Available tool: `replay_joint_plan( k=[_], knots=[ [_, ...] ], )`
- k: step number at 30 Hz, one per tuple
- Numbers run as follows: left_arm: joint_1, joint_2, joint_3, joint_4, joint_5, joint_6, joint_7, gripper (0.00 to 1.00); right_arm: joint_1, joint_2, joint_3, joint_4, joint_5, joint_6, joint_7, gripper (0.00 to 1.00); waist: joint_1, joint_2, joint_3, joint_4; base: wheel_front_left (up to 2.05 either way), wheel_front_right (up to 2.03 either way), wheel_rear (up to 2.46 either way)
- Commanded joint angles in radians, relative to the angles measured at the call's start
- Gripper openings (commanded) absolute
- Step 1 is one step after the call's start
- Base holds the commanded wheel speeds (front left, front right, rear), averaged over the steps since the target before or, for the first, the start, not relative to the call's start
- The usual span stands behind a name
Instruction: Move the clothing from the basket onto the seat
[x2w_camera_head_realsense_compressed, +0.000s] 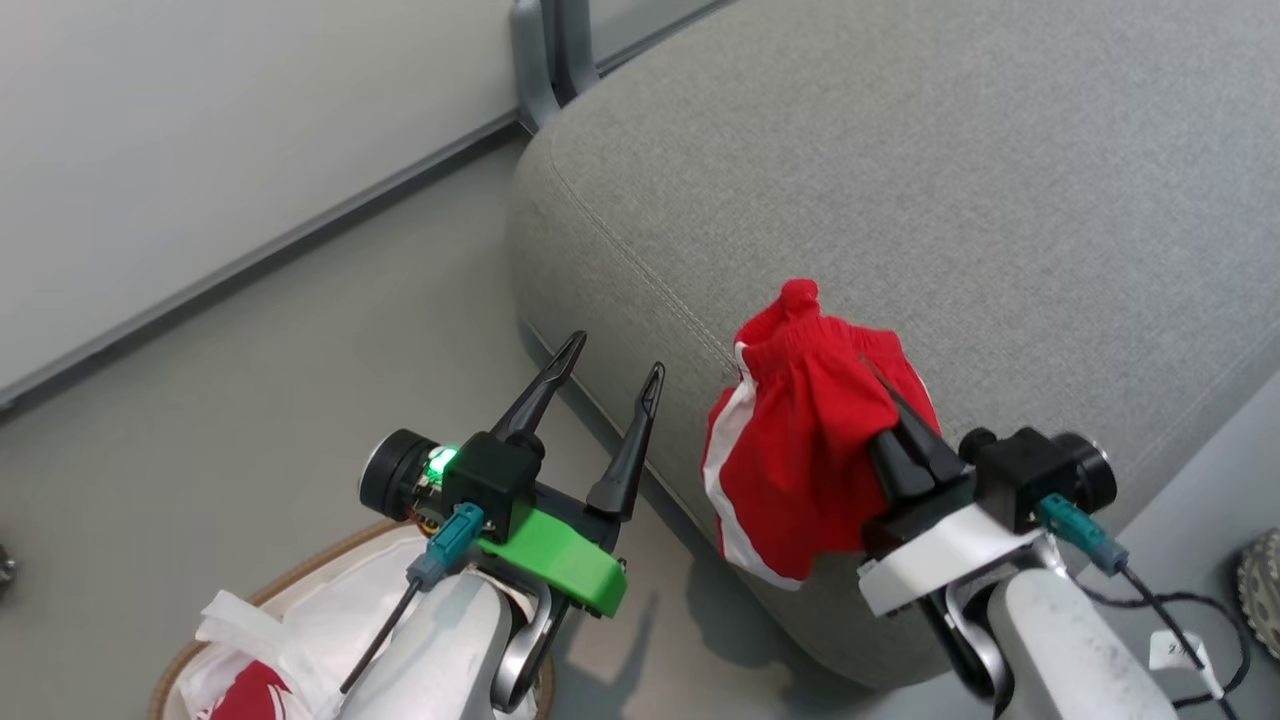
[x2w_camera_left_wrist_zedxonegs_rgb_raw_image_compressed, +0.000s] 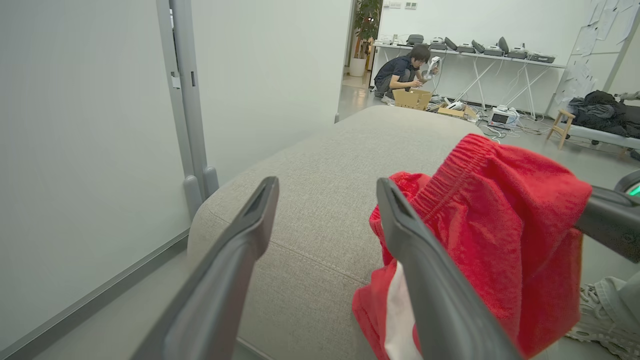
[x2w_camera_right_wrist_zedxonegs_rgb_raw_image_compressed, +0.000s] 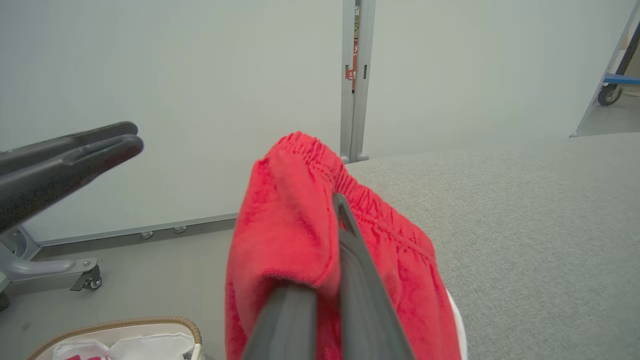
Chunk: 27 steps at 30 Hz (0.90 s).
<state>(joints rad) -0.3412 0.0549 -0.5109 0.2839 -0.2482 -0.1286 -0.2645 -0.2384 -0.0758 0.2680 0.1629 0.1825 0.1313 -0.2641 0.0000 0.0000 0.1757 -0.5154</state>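
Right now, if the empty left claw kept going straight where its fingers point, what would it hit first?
Most likely the grey seat, near its rounded edge: the left gripper aims at it. The red shorts hang off to one side; depth is uncertain.

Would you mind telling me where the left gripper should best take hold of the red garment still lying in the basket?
I would pinch the exposed red fold of the garment, coming straight down from above, since the basket rim and crumpled white liner hem it in sideways. The left gripper, fingers open, hovers nearby.
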Motion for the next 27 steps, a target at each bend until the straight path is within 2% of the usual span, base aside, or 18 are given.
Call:
replay_joint_plan(
  k=[1,5,9,12,16,21,27],
  knots=[
    [-0.019,0.016,-0.009,0.001,-0.008,-0.003,0.000,1.00,-0.035,-0.015,-0.007,-0.013,-0.010,-0.001,-0.001,0.00,0.0000,0.0000,0.056,-0.033,0.00,0.00,0.00],
    [-0.034,0.029,-0.027,-0.006,-0.022,-0.003,0.000,1.00,-0.133,-0.069,-0.005,-0.008,-0.023,-0.001,-0.001,0.00,0.0000,0.0000,0.102,-0.035,0.00,0.00,0.00],
    [-0.054,0.057,-0.045,-0.011,-0.024,-0.003,0.000,1.00,-0.298,-0.146,0.015,0.018,-0.040,-0.001,-0.001,0.00,0.0000,0.0000,0.162,-0.033,0.00,0.00,0.00],
    [-0.069,0.080,-0.033,-0.021,-0.013,-0.003,0.000,1.00,-0.436,-0.178,0.015,0.068,-0.034,-0.001,-0.001,0.00,0.0000,0.0000,0.212,-0.030,0.00,0.00,0.00],
    [-0.108,0.097,-0.070,-0.047,0.016,-0.003,0.000,1.00,-0.606,-0.240,0.000,0.133,-0.065,-0.001,-0.001,0.00,0.0000,0.0000,0.288,0.016,0.00,0.00,0.00],
    [-0.172,0.111,-0.109,-0.055,0.018,-0.003,0.000,1.00,-0.786,-0.286,-0.064,0.229,-0.104,-0.001,0.000,0.00,0.0000,0.0000,0.380,0.074,0.00,0.00,0.00],
    [-0.239,0.112,-0.153,-0.059,0.025,-0.003,0.000,1.00,-0.888,-0.284,-0.215,0.369,-0.144,-0.001,0.000,0.00,0.0000,0.0000,0.463,0.138,0.00,0.00,0.00]
  ],
)
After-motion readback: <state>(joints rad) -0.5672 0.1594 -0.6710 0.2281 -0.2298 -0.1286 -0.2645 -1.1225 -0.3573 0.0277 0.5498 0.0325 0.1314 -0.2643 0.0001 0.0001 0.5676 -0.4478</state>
